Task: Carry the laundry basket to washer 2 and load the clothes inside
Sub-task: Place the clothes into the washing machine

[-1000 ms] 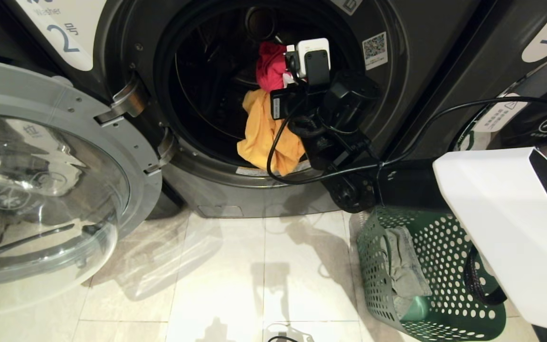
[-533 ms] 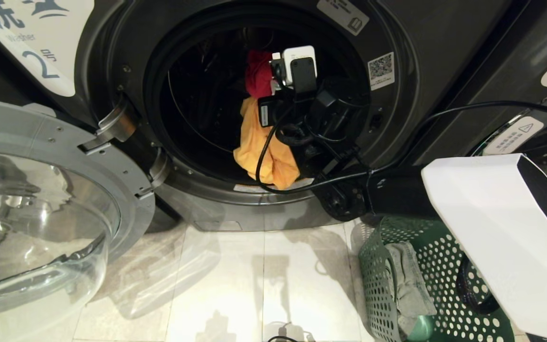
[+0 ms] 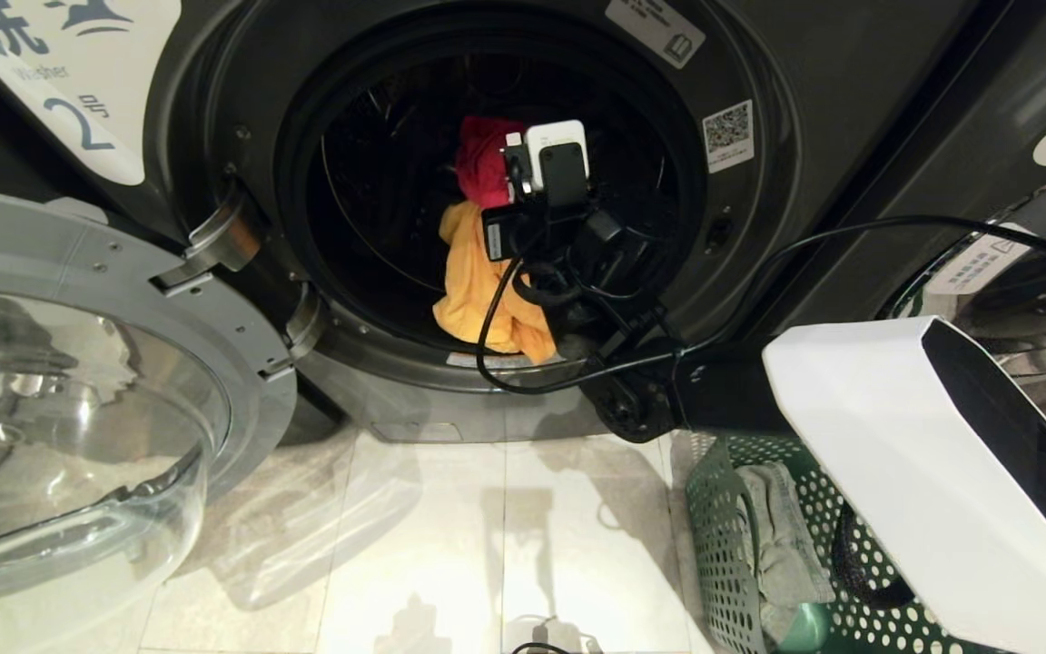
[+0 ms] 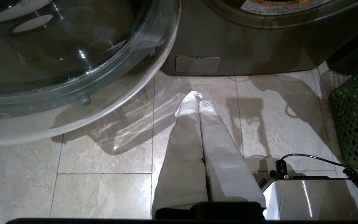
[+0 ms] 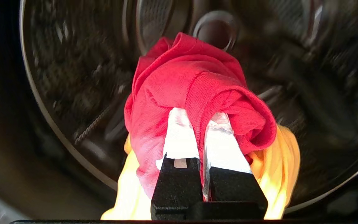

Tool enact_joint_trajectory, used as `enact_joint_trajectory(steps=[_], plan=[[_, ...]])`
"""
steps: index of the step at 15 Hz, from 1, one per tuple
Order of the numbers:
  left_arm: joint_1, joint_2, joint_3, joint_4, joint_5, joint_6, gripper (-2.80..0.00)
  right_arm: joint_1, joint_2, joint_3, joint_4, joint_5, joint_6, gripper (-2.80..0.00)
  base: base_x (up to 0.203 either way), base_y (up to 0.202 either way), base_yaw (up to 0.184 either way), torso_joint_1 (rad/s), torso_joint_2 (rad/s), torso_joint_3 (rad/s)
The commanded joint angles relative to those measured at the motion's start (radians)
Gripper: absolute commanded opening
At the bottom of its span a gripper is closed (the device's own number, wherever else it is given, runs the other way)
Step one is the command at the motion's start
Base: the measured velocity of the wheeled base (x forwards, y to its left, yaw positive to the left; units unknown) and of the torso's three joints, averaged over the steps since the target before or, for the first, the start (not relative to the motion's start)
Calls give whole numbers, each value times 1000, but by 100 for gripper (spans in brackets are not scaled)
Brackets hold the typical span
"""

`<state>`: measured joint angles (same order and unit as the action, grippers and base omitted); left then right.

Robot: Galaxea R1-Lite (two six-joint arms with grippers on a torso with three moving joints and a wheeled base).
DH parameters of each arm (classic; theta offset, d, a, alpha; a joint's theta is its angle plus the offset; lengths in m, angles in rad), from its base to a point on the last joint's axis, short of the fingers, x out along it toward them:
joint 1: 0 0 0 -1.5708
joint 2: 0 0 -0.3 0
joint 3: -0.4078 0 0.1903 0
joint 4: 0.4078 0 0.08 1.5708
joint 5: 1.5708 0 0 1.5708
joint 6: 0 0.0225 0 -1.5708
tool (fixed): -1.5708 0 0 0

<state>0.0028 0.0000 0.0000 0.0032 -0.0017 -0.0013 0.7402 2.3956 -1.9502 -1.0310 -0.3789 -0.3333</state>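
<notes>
Washer 2 (image 3: 741,54), dark grey with a blue "2" label (image 3: 78,109), stands with its glass door (image 3: 78,409) swung open to the left. My right arm (image 3: 568,182) reaches into the drum (image 5: 73,77). The right gripper (image 5: 199,118) is shut on a red garment (image 5: 191,81). An orange garment (image 3: 478,282) hangs below it over the drum's lip. The green laundry basket (image 3: 723,545) stands on the floor at lower right, with a grey cloth (image 3: 782,545) inside. My left gripper (image 4: 199,99) hangs shut and empty above the floor tiles.
A second dark washer (image 3: 1013,263) stands to the right, close behind the basket. A black cable (image 3: 850,227) loops from my right arm across the door opening. My white forearm cover (image 3: 922,472) hides part of the basket. Pale floor tiles (image 3: 487,545) lie before the washer.
The whole view shifted at first as the camera moved. Since then my right arm has gone lower and leftward, further into the drum opening, still gripping the red garment.
</notes>
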Motion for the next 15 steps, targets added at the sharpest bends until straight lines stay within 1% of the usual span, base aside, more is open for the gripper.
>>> enact_joint_trajectory(steps=[1,3,8,10,13,15], plan=[[0,2,0,0,0,0,-280,1,48,0,-51,2,-27,-280,0,0,0,0,0,0],[0,2,0,0,0,0,-280,-4,89,0,-61,-4,-29,-280,0,0,0,0,0,0],[0,2,0,0,0,0,-280,-2,99,-1,-57,0,-24,-280,0,0,0,0,0,0],[0,2,0,0,0,0,-280,-4,91,-1,-52,0,-3,-280,0,0,0,0,0,0],[0,2,0,0,0,0,-280,-25,89,-1,6,2,34,-280,0,0,0,0,0,0],[0,2,0,0,0,0,-280,-33,86,-1,85,2,65,-280,0,0,0,0,0,0]])
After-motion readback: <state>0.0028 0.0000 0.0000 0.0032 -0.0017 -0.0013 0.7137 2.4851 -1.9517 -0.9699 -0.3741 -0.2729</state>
